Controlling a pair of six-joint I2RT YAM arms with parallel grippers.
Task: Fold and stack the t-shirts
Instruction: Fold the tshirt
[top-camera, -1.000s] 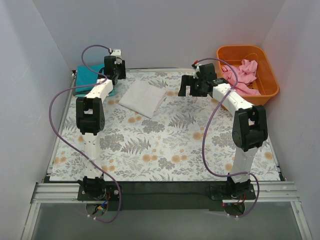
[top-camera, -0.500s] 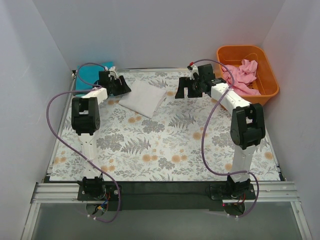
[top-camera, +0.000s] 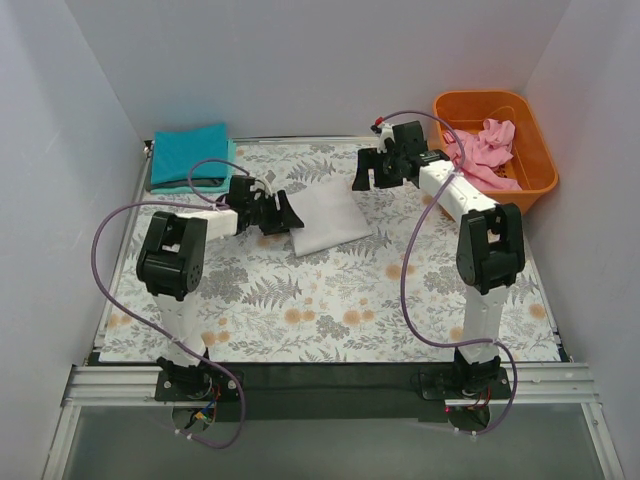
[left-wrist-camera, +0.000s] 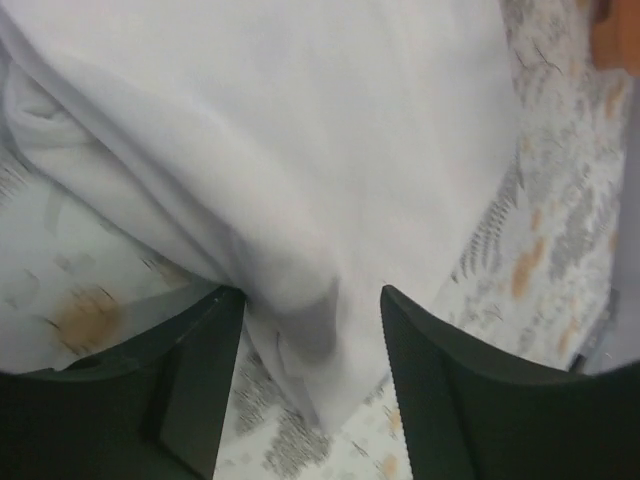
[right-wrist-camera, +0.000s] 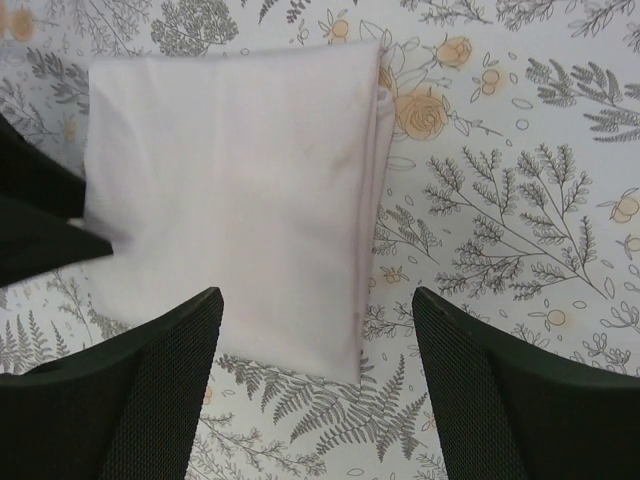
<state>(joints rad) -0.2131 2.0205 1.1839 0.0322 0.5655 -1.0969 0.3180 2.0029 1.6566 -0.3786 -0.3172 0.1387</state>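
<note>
Three shirts: white (top-camera: 330, 218) folded on mat (top-camera: 300, 300), teal (top-camera: 190, 157) folded far-left of white, pink (top-camera: 485, 145) crumpled in one tub (top-camera: 535, 180) far-right. Left gripper (top-camera: 288, 212) spread astride white's edge; right gripper (top-camera: 368, 178) agape just beyond.

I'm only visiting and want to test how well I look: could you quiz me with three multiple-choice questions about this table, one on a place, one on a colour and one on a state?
1. Where is the pink shirt?
A. flat on the flowered table
B. in the orange tub
C. hanging from a gripper

2. What colour is the folded shirt in the far left corner?
A. yellow
B. black
C. teal

3. How do the right gripper's fingers stand?
A. spread open, holding nothing
B. clamped on cloth
C. out of sight

Answers:
1 B: the pink cloth lies bunched inside the tub.
2 C: the top view shows teal cloth there.
3 A: the right wrist view shows both fingers wide apart above the white shirt.
</note>
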